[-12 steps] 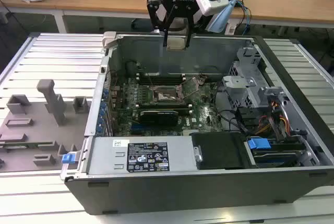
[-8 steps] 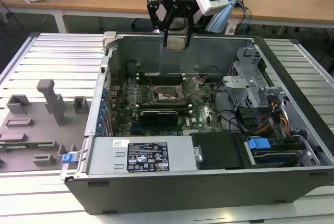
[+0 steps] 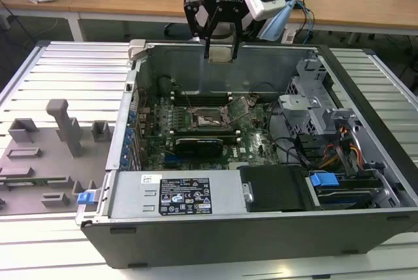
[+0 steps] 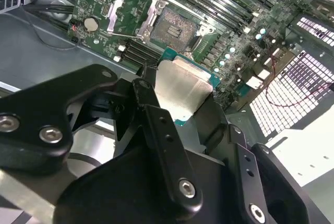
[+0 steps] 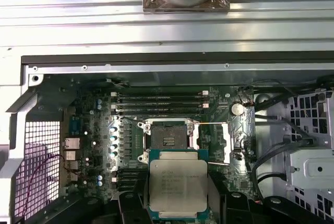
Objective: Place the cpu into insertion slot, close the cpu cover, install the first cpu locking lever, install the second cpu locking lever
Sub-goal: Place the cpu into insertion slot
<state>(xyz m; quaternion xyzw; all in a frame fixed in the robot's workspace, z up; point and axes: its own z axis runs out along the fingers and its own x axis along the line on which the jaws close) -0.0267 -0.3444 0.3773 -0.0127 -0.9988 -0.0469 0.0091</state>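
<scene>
My gripper (image 3: 221, 46) is shut on the cpu (image 3: 220, 54), holding it in the air over the far wall of the open computer case (image 3: 196, 64). In both wrist views the cpu (image 5: 178, 185) (image 4: 183, 89) shows its dull silver top and green edge between the black fingers (image 5: 130, 205). The insertion slot (image 5: 168, 139) (image 4: 177, 28) lies bare on the green motherboard (image 3: 255, 143), below and ahead of the chip. The cpu cover (image 5: 211, 143) (image 4: 131, 12) stands swung open beside the slot. In the exterior view the slot (image 3: 210, 119) sits mid-board.
Long black memory slots (image 5: 156, 98) flank the socket. A black card (image 3: 199, 144) lies near it. A power supply with a label (image 3: 186, 195) and drive bays with a blue tab (image 3: 324, 179) fill the case's near side. Grey fixtures (image 3: 59, 130) stand at the exterior view's left.
</scene>
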